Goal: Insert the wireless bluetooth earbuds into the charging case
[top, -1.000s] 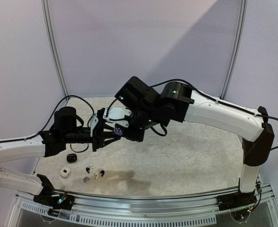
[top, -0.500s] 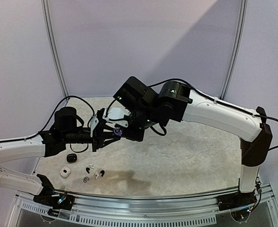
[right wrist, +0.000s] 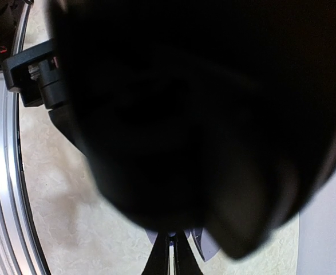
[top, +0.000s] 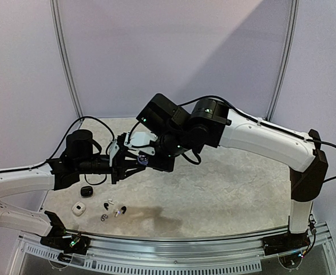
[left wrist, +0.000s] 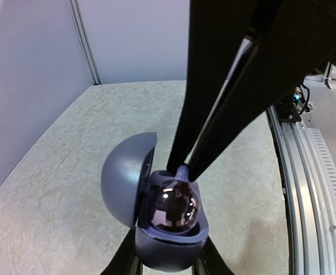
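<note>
My left gripper (left wrist: 168, 262) is shut on the base of a lavender charging case (left wrist: 170, 252), held above the table with its lid (left wrist: 125, 183) swung open to the left. A glossy dark-purple earbud (left wrist: 176, 209) fills the case's well. My right gripper (left wrist: 182, 171) reaches down from above, shut on a small lavender tip of that earbud at the case's far rim. In the top view the two grippers meet at the case (top: 143, 161). The right wrist view is mostly blocked by a dark blur, with only its fingertips (right wrist: 166, 258) and a bit of the case (right wrist: 206, 245) showing.
On the table near the left arm lie a black case (top: 86, 191), a white case (top: 78, 209) and loose earbuds: two black ones (top: 107, 204), two white ones (top: 120, 212) and a greyish one (top: 103, 217). A metal rail (top: 173, 255) runs along the near edge.
The right gripper has stayed in place at the case. The left arm and the case have stayed put.
</note>
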You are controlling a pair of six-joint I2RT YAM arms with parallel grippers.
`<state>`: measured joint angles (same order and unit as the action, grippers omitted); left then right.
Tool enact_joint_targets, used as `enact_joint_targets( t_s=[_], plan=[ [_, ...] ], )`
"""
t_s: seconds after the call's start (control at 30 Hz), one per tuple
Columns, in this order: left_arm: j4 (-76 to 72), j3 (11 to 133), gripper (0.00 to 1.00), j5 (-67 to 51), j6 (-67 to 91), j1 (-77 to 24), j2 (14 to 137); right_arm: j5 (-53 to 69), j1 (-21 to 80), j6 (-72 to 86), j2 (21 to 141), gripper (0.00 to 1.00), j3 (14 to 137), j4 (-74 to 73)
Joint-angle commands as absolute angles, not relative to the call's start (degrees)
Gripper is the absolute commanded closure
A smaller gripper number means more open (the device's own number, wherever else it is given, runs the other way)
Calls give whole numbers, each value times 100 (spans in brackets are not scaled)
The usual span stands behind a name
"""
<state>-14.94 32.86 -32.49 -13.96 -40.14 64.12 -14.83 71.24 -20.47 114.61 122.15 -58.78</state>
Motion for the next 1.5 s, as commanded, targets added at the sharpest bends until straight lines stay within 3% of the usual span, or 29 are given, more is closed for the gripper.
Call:
enact_joint_targets(
  t_s=[0.0,0.2,0.33,0.8,1.17,1.47],
  plan=[
    [-1669,3358,100,-3357,-1604,-4099,6314,-1434,7110,-2068,11598,100,12292,-6085],
    [-1706,3368,100,-3481,-1793,-4104,6319,-1302,7110,-2083,11634,100,12295,-5814],
    [-1674,3353,100,-3446,-1763,-4104,6295,-1303,7109,-2079,11688,93,12296,-5716],
    [-2143,3239,100,-3607,-1101,-4087,6265,-1369,7087,-2018,11626,87,12135,-5644],
    [-2355,3175,100,-3542,-694,-4074,6256,-1515,7054,-1908,11115,78,11917,-5443],
    [-2364,3197,100,-3125,-381,-4052,6277,-641,7056,-1787,10221,69,11506,-4302]
  ],
)
